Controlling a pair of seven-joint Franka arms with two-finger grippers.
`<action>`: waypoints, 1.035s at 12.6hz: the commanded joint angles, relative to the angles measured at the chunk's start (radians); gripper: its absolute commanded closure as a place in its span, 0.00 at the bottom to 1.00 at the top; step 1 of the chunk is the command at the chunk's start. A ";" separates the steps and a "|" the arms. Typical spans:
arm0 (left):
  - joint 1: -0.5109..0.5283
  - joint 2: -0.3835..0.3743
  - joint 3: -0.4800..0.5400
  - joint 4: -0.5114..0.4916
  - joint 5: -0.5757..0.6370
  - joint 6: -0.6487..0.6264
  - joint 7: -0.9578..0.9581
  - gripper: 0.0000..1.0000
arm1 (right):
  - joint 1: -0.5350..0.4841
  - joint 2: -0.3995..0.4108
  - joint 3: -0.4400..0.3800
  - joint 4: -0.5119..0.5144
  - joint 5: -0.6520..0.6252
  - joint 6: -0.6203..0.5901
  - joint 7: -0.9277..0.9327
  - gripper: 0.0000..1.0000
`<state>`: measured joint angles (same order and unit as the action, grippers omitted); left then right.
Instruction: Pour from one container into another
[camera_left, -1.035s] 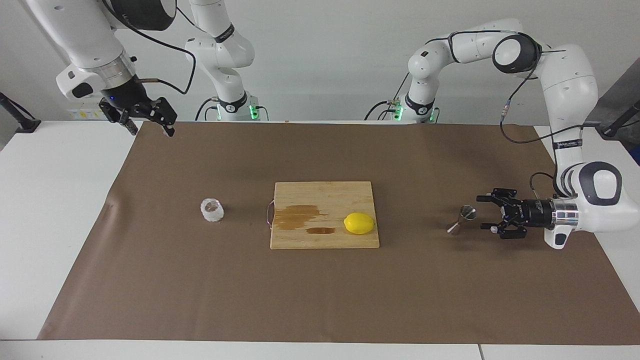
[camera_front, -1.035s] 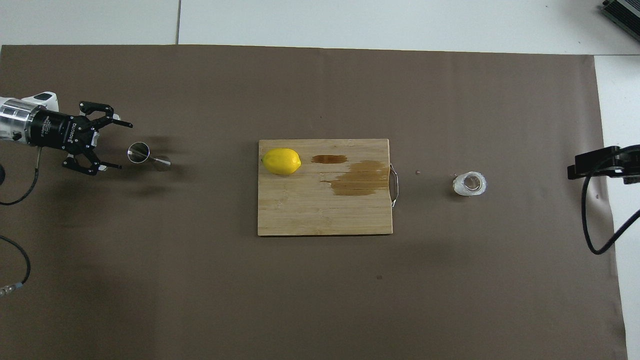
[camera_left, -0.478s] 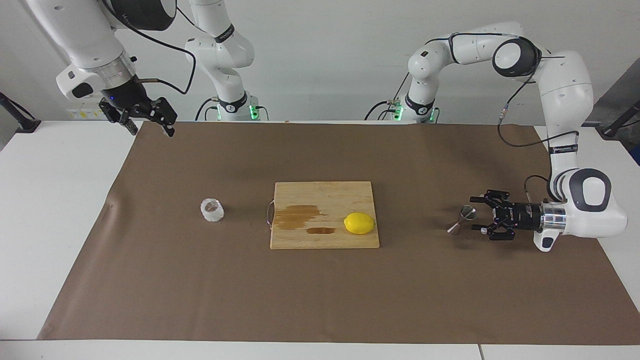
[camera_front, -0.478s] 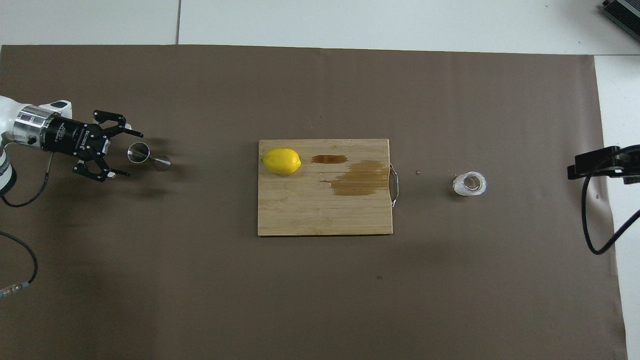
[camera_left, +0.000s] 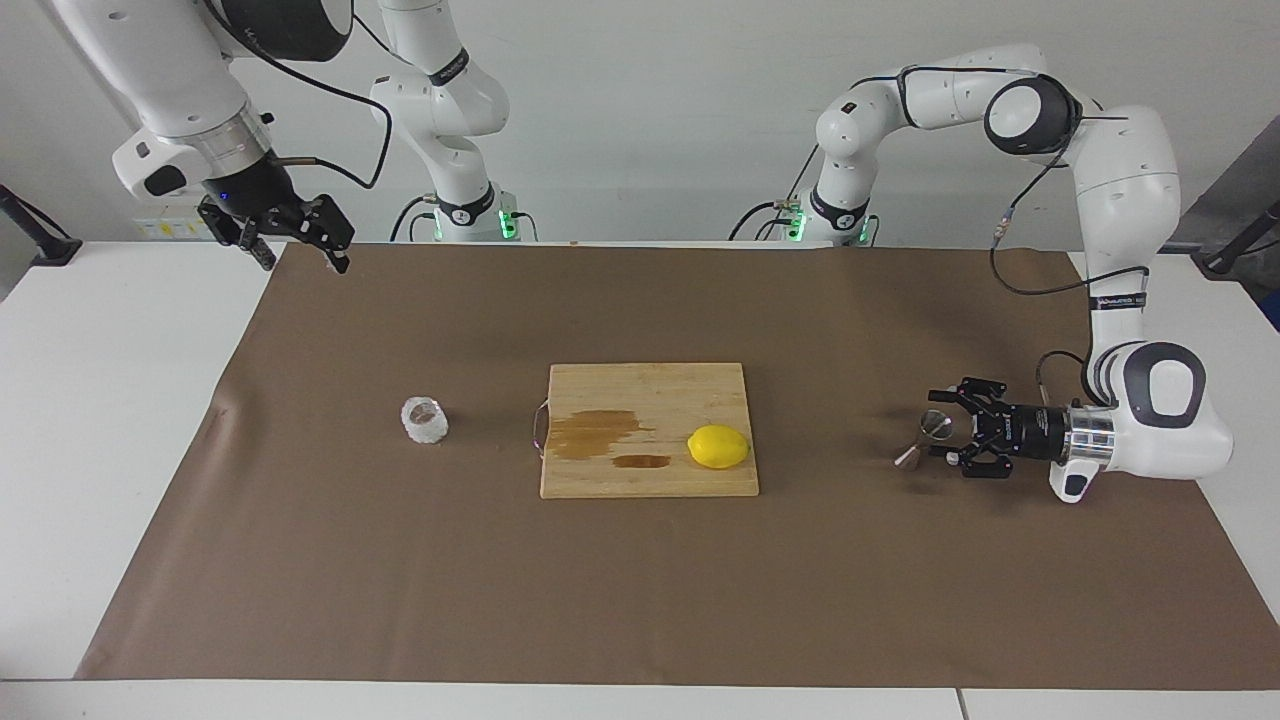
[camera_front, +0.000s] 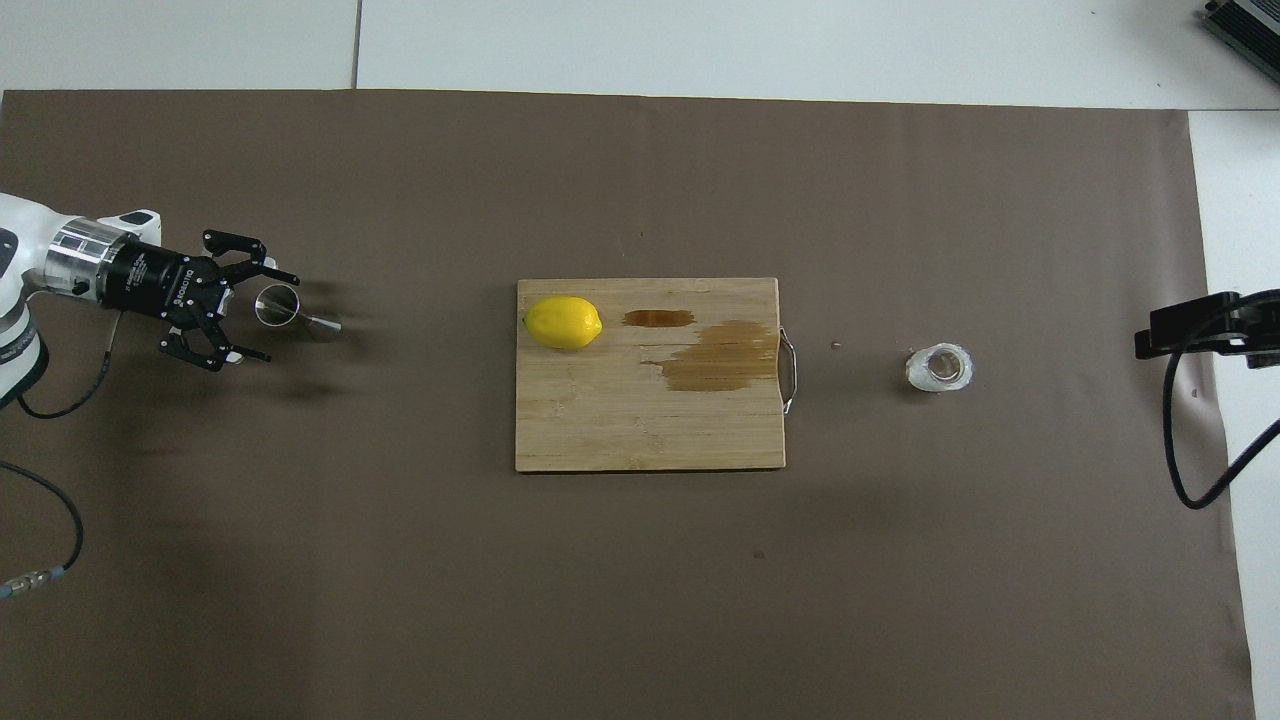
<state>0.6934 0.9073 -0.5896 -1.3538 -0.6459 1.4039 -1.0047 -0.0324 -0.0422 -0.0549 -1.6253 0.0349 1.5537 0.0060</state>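
Observation:
The small silver jigger (camera_left: 922, 441) stands on the brown mat toward the left arm's end of the table; it also shows in the overhead view (camera_front: 298, 314). My left gripper (camera_left: 941, 429) lies low and level beside it, open, with its fingers on either side of the jigger's upper cone; I see no grip. In the overhead view the left gripper (camera_front: 282, 319) straddles the cone's rim. The clear faceted glass cup (camera_left: 424, 420) stands alone toward the right arm's end (camera_front: 939, 367). My right gripper (camera_left: 305, 262) waits open and empty, raised over the mat's corner by its base.
A wooden cutting board (camera_left: 650, 385) lies mid-table between cup and jigger, with a lemon (camera_left: 718, 446) on it and dark wet stains (camera_left: 598, 433). In the overhead view the board (camera_front: 640, 430) carries the lemon (camera_front: 563, 322) at its jigger end. A brown mat (camera_left: 640, 600) covers the table.
My left gripper has slid toward the jigger; its open fingers now flank the upper cone. The jigger, the cup and the right arm have not moved.

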 joint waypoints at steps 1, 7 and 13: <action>0.008 0.007 -0.016 -0.007 0.011 -0.011 -0.015 0.00 | -0.004 -0.001 0.001 0.010 0.016 -0.020 0.009 0.00; 0.018 0.007 -0.019 -0.005 0.012 -0.032 -0.009 0.00 | -0.004 -0.001 0.001 0.010 0.016 -0.020 0.009 0.00; 0.018 0.007 -0.019 -0.005 0.012 -0.028 -0.009 0.00 | -0.003 -0.001 0.001 0.012 0.016 -0.018 0.009 0.00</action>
<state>0.7005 0.9074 -0.5971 -1.3597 -0.6459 1.3844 -1.0047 -0.0324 -0.0422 -0.0549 -1.6251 0.0349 1.5537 0.0060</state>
